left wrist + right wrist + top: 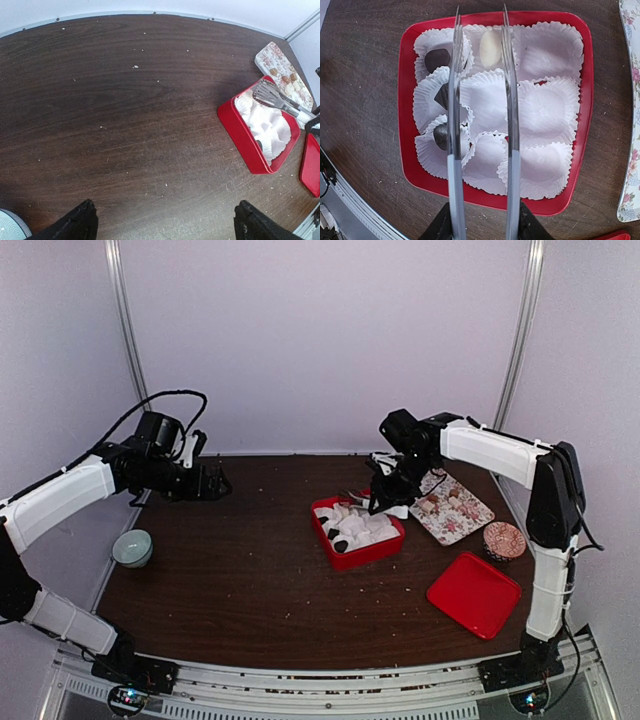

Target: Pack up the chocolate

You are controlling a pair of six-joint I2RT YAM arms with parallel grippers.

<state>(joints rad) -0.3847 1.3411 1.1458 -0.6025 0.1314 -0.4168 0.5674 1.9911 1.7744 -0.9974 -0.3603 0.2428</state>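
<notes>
A red box holds several white paper cups. Three dark chocolates sit in the left column of cups, and one pale chocolate sits in the top middle cup. My right gripper is shut on metal tongs. The tong arms stand apart and empty over the box. More chocolates lie on the floral tray. My left gripper is open and empty, far left of the box, above bare table.
A red lid lies at the front right. A round patterned bowl sits beside the floral tray. A pale bowl stands at the table's left edge. White walls enclose the table.
</notes>
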